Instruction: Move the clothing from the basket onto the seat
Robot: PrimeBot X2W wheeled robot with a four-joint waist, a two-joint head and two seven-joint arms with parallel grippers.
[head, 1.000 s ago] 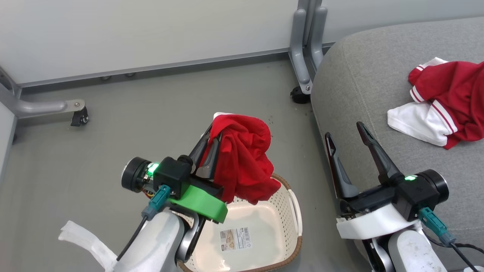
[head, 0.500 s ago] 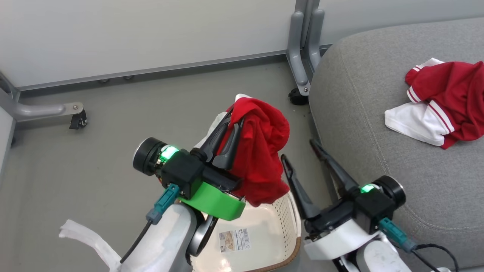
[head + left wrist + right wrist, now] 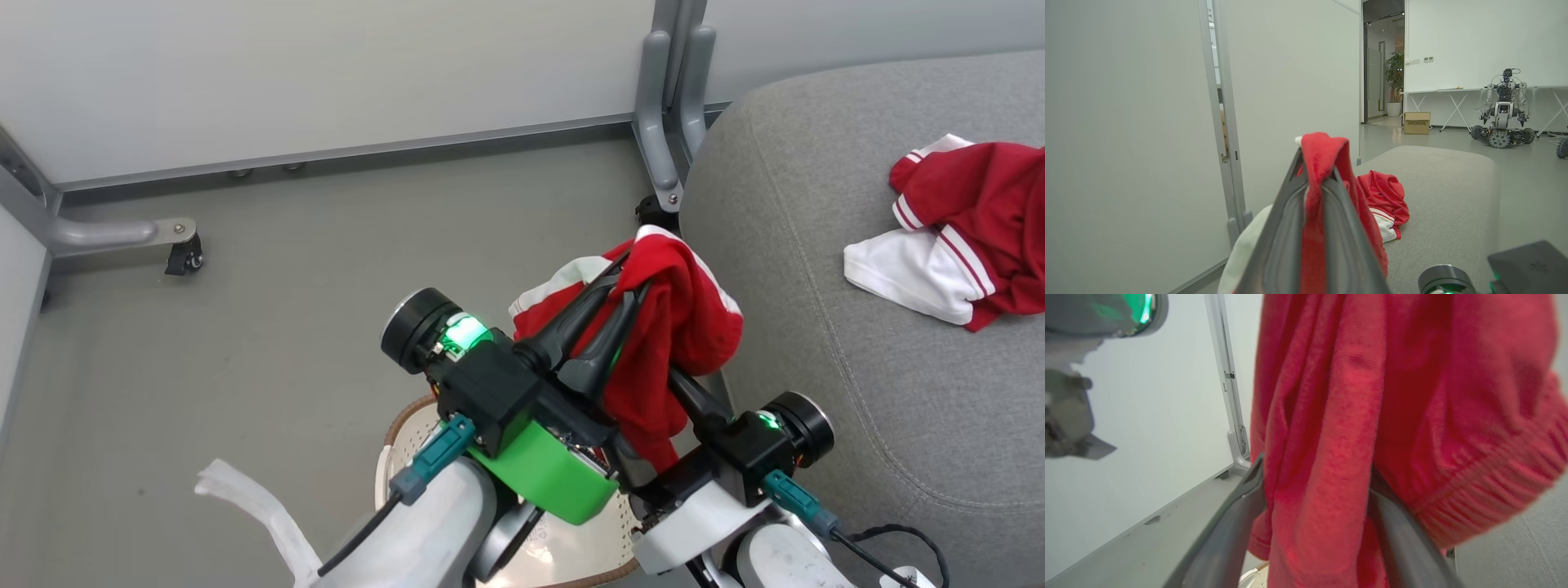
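Note:
My left gripper point(image 3: 635, 278) is shut on a piece of the clothing point(image 3: 690, 327), a red garment with white trim that hangs over the floor, right at the near left edge of the grey seat point(image 3: 816, 327). In the left wrist view the red fabric point(image 3: 1316, 179) is pinched between the fingers. My right gripper point(image 3: 1314, 469) is below it, open, and the garment point(image 3: 1331, 416) hangs loose between its two fingers. Another red and white garment point(image 3: 963, 229) lies on the seat at the right. The cream basket point(image 3: 397, 425) stands on the floor beneath my arms, mostly hidden.
Grey metal frame legs on casters stand at the left point(image 3: 175, 241) and by the seat's far corner point(image 3: 661, 155), before a white panel wall. A white strip point(image 3: 253, 510) hangs by my left arm. Far off are another robot point(image 3: 1502, 110) and a cardboard box point(image 3: 1416, 122).
My left gripper carried the red garment up and to the right, away from the basket to the seat's edge. My right gripper swung left from the seat to under the garment.

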